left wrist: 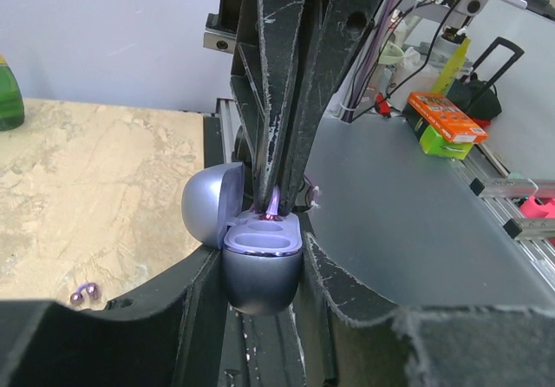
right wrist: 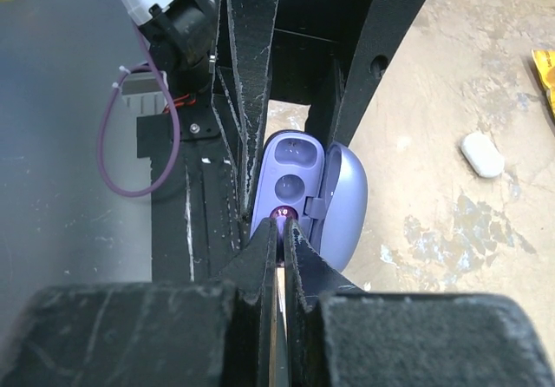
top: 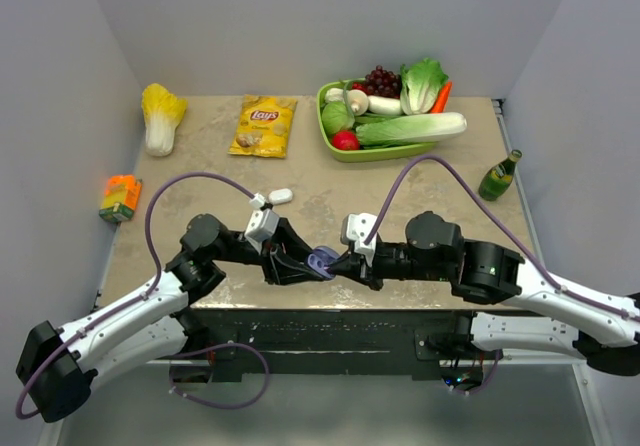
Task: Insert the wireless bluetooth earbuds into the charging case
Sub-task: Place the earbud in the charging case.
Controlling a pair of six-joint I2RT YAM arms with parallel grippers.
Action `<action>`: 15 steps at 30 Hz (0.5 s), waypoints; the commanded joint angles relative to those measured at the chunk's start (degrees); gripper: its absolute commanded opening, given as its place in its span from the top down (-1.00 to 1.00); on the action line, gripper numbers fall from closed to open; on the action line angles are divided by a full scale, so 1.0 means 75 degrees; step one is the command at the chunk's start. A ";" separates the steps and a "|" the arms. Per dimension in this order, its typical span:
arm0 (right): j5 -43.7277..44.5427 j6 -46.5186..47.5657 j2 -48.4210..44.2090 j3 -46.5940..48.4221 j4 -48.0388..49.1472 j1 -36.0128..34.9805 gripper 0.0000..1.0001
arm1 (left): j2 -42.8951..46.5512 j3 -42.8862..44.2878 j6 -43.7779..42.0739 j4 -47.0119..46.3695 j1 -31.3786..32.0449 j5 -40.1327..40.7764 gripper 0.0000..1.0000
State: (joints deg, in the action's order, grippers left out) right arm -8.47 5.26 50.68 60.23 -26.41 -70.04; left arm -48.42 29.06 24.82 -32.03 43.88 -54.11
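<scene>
My left gripper (top: 312,263) is shut on the lilac charging case (top: 323,260), holding it upright with its lid open near the table's front edge. In the left wrist view the case (left wrist: 263,270) sits between my fingers (left wrist: 195,318), lid (left wrist: 208,205) tipped left. My right gripper (top: 345,263) is shut on a lilac earbud (right wrist: 282,216) and holds it at the case's near socket (right wrist: 293,183). The earbud shows in the left wrist view (left wrist: 273,206) too. A second lilac earbud (left wrist: 84,294) lies on the table. The white earbuds are not visible.
A white pill-shaped object (top: 281,195) lies behind the grippers, also in the right wrist view (right wrist: 482,154). A chips bag (top: 264,126), green vegetable tray (top: 330,144), cabbage (top: 160,116), orange carton (top: 121,197) and green bottle (top: 499,176) stand around.
</scene>
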 commanded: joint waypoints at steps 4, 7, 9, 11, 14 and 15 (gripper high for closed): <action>0.0800 -0.0466 -0.0229 -0.0026 0.0404 -0.0036 0.48 | 0.0140 -0.0089 -0.0039 -0.0499 -0.0038 0.0124 1.00; 0.1479 -0.0642 -0.0544 -0.0061 0.0674 -0.0036 0.29 | 0.0152 -0.0194 -0.0040 -0.0499 -0.0038 0.0183 1.00; 0.1853 -0.1074 -0.0767 -0.0131 0.0965 -0.0036 0.19 | 0.0164 -0.0253 -0.0028 -0.0545 -0.0038 0.0241 1.00; 0.2205 -0.1193 -0.1177 -0.0178 0.1130 -0.0036 0.17 | 0.0198 -0.0335 0.0007 -0.0627 -0.0038 0.0277 1.00; 0.3726 -0.1532 -0.1960 -0.0494 0.1563 -0.0036 0.15 | 0.0245 -0.0487 0.0042 -0.0756 -0.0038 0.0545 1.00; 0.4241 -0.1788 -0.2126 -0.0797 0.1704 -0.0036 0.17 | 0.0280 -0.0557 0.0124 -0.0873 -0.0038 0.0778 1.00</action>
State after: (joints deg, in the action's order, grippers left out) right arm 7.35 -2.70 40.73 57.63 -20.71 -70.43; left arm -47.77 26.28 24.67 -33.80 43.62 -51.07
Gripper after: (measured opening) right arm 0.422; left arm 0.388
